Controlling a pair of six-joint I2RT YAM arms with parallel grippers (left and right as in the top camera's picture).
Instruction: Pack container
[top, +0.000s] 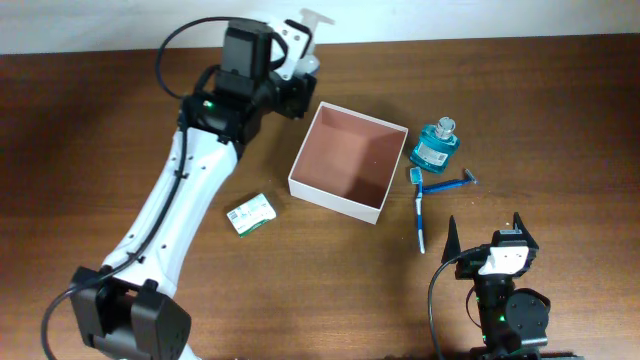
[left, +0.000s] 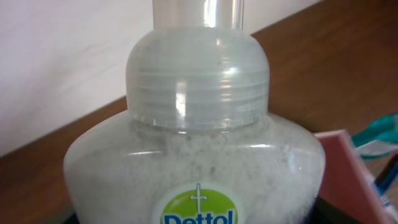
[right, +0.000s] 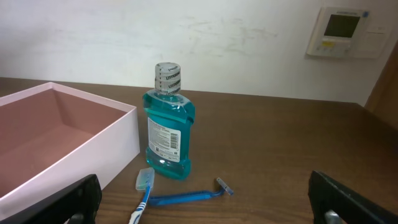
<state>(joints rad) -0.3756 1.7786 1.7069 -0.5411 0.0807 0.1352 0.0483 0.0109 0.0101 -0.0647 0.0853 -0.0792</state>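
container: the square white-walled box (top: 348, 160) sits on the table near its middle, turned a little askew; its reddish-brown inside is bare, with nothing in it.
container in the wrist views: its pale wall takes up the left of the right wrist view, and one corner shows low on the right of the left wrist view.
mouthwash bottle: a teal bottle (top: 435, 145) with a clear ribbed cap stands upright just beside the container's far right corner, apart from the wall.
toothbrush: a blue toothbrush (top: 420, 215) lies on the wood right of the container, its head towards the mouthwash bottle and its handle pointing at the near edge.
razor: a blue razor (top: 450, 184) lies crosswise in front of the mouthwash bottle, one end meeting the toothbrush close to its head.
packet: a small green and white packet (top: 251, 213) lies flat to the container's left, close beside it.
left gripper: the left gripper (top: 288, 88) is near the far table edge, off the container's far left corner; it seems to be clasped around the soap bottle, though the fingers themselves are hidden.
soap bottle: a clear Dettol pump bottle (top: 300, 50) fills the left wrist view, label and ribbed collar up close.
right gripper: the right gripper (top: 486, 232) is near the front edge, right of the toothbrush, fingers spread wide with nothing between them.
table: dark brown wood (top: 560, 90).
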